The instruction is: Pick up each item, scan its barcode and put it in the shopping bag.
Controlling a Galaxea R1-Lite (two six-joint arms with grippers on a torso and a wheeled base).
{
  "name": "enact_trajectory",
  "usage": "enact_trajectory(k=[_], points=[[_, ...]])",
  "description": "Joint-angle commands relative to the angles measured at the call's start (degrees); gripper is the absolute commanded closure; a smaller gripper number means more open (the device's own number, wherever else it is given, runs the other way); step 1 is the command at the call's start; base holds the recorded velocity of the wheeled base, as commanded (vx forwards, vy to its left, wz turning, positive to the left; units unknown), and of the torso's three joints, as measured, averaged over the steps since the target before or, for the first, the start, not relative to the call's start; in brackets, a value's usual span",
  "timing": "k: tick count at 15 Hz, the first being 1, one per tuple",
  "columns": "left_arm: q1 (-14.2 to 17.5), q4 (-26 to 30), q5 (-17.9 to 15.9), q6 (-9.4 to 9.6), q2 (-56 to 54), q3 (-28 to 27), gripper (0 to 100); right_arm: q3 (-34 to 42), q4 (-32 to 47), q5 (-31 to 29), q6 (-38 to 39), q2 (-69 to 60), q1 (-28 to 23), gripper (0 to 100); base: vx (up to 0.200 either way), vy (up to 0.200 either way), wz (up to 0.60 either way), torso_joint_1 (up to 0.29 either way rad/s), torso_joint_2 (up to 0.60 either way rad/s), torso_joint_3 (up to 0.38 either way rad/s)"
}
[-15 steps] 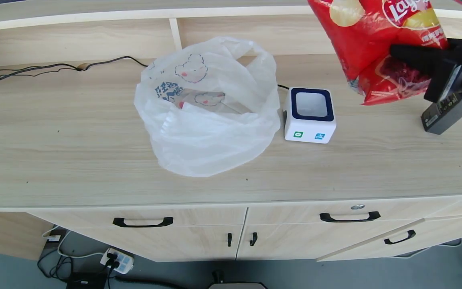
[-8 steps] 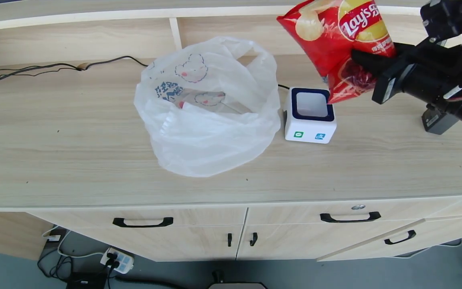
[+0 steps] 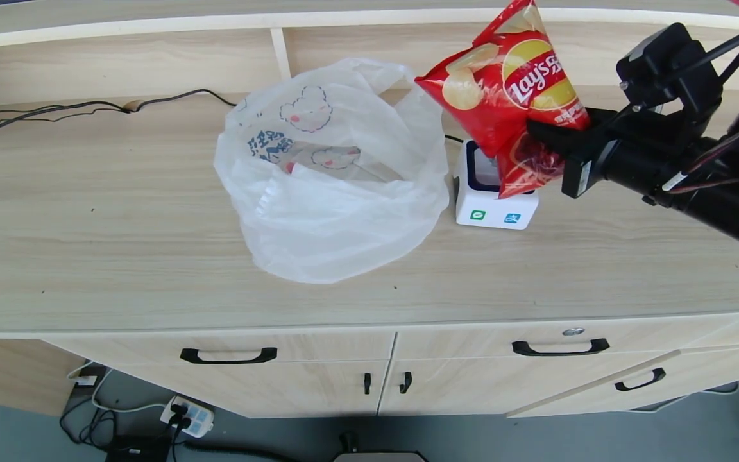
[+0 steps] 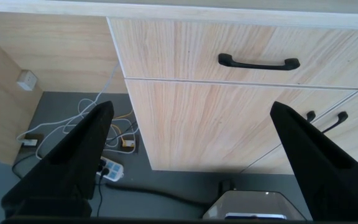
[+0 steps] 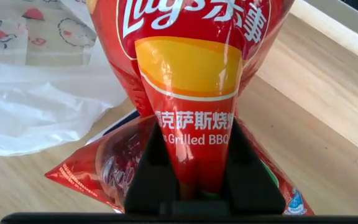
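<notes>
Down by the drawer fronts [image 4: 229,124] the left hand [image 4: 191,106] hangs with its fingers spread wide, holding nothing; up on the tabletop [image 3: 87,256] the shopping bag [image 3: 324,192] slumps open, the scanner [image 3: 496,208] just beside it; above the scanner's window hangs the crisp packet [image 3: 504,96]. The likely slip, I judge: pinched low at one edge, the slick, puffy packet may swing, slide loose, or show the scanner no barcode; the right hand [image 3: 539,138] is clamped narrow on that fold of foil.
</notes>
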Motion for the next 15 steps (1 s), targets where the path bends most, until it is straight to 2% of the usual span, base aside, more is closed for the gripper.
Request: enact_trajectory(k=[1, 7, 8, 9, 12, 13, 15], points=[[0.0, -0.1, 0.0, 0.0, 0.1, 0.0, 0, -0.3, 0.0, 0.0, 0.0, 0.1, 0.0, 100, 0.0, 0.0, 0.0, 0.0, 0.0, 0.0], [0.0, -0.1, 0.0, 0.0, 0.1, 0.0, 0, 0.7, -0.1, 0.2, 0.3, -0.5, -0.1, 100, 0.0, 0.0, 0.0, 0.0, 0.0, 0.0], [0.0, -0.1, 0.0, -0.09, 0.1, 0.0, 0, -0.2, -0.9, -0.6, 3.8, -1.3, 1.1, 100, 0.0, 0.0, 0.0, 0.0, 0.0, 0.0], [0.0, -0.1, 0.0, 0.0, 0.1, 0.0, 0, 1.3, -2.3, -3.5, 5.1, -3.3, 1.5, 100, 0.0, 0.0, 0.0, 0.0, 0.0, 0.0], [0.0, 0.0, 0.0, -0.09, 0.1, 0.0, 0, 2.6, -1.9, -14.6, 15.5, -7.1, 9.9, 100, 0.0, 0.0, 0.0, 0.0, 0.0, 0.0], [0.0, 0.0, 0.0, -0.09, 0.1, 0.0, 0, 3.2, -1.8, -15.5, 15.5, -7.9, 10.7, 100, 0.0, 0.0, 0.0, 0.0, 0.0, 0.0], [0.0, 0.1, 0.0, 0.0, 0.1, 0.0, 0, 3.7, -1.9, -15.6, 15.5, -8.3, 10.7, 100, 0.0, 0.0, 0.6, 0.005, 0.0, 0.005]])
